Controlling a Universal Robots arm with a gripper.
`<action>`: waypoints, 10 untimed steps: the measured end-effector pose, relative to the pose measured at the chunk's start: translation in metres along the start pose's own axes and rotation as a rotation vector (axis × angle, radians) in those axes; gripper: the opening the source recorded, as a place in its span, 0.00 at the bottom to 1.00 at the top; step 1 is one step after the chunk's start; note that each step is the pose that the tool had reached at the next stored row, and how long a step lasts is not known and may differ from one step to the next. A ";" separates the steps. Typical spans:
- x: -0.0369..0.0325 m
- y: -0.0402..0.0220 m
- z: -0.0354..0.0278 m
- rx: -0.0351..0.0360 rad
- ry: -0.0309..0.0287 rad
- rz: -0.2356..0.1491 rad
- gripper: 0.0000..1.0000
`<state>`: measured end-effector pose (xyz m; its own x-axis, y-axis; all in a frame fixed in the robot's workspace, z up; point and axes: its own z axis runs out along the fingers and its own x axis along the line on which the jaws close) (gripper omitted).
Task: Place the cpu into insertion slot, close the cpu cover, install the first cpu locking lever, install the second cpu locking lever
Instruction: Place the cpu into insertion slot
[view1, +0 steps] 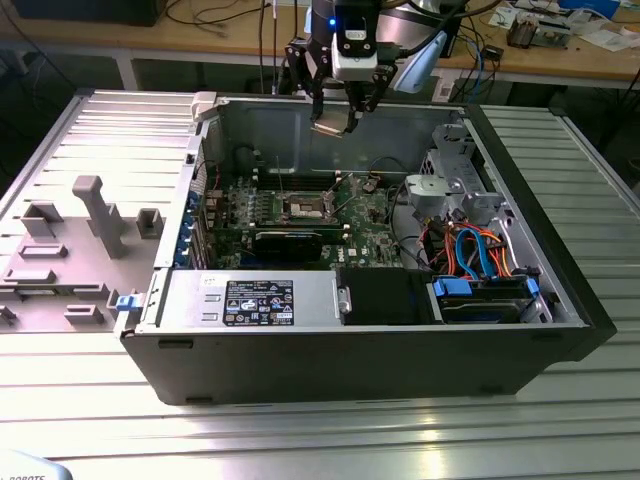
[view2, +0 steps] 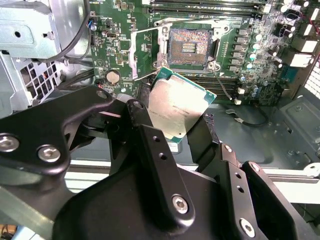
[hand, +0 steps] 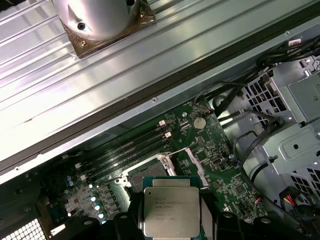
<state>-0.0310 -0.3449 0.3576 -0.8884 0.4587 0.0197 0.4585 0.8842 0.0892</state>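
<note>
End effector (view2: 172, 117) holds cpu (view2: 176, 102) above open case (view1: 300, 365).

A: What does the arm (view1: 345, 45) look like?
B: It's mostly black near the wrist, with a white block (view1: 352, 60) and a small blue light (view1: 345, 22) above it.
A: And the jaws?
B: Matte black links (view2: 160, 170), thick and angular, joined by round silver screws (view2: 180, 204). Small holes (view2: 159, 156) are drilled along each bar.
</note>
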 end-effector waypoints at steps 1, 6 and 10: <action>0.0000 0.0000 0.0000 0.0000 -0.0002 0.003 0.54; 0.0000 0.0000 0.0005 -0.0015 -0.0070 0.077 0.54; 0.0007 -0.0004 0.0005 -0.0015 -0.0074 0.082 0.54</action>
<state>-0.0318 -0.3449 0.3571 -0.8478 0.5300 0.0196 0.5294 0.8437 0.0891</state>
